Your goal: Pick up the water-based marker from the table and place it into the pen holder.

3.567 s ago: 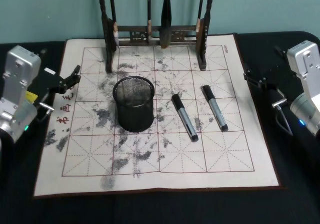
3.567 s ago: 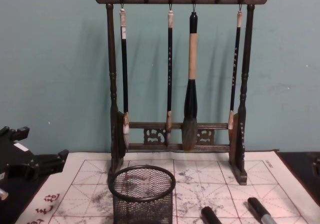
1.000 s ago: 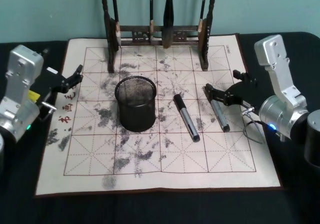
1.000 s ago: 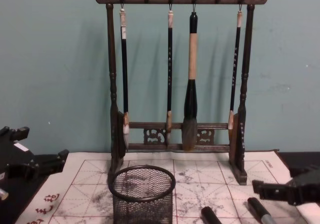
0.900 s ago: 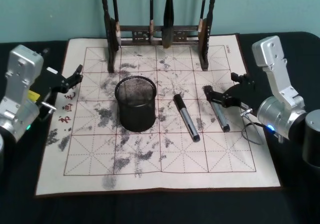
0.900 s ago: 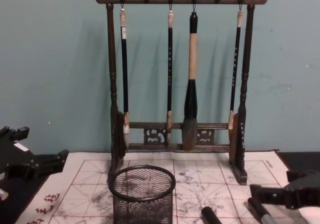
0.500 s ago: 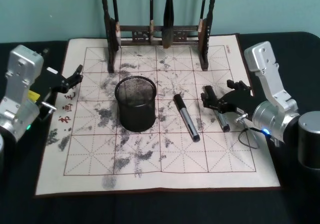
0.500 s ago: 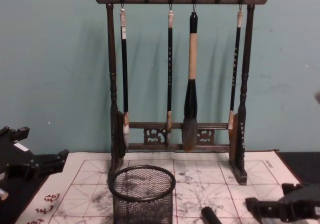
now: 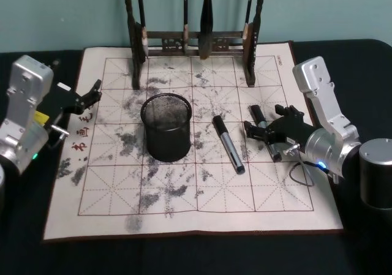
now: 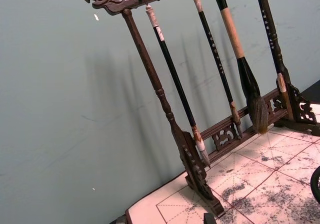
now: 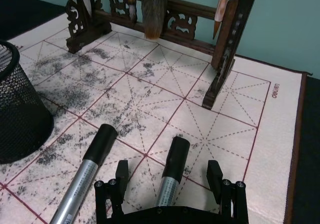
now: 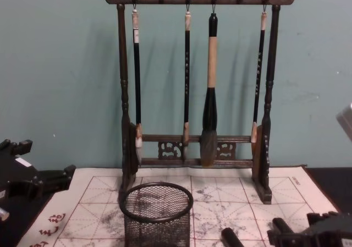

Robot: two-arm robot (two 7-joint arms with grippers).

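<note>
R tool (image 11: 168, 176) spread, straddling right marker (image 11: 176, 151) on mat (image 9: 184, 207); 2nd marker (image 9: 228, 144) lies btwn it & holder (image 9: 165, 128). L tool (image 9: 94, 93) spread, at mat's left edge.

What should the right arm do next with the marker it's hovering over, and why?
Probably close the right gripper on the black-capped silver marker. Its open fingers straddle the barrel, one on each side, low over the ink-stained grid mat, so nothing seems left to line up. The black wire-mesh pen holder waits further left, and the left gripper sits parked at the mat's left edge.
</note>
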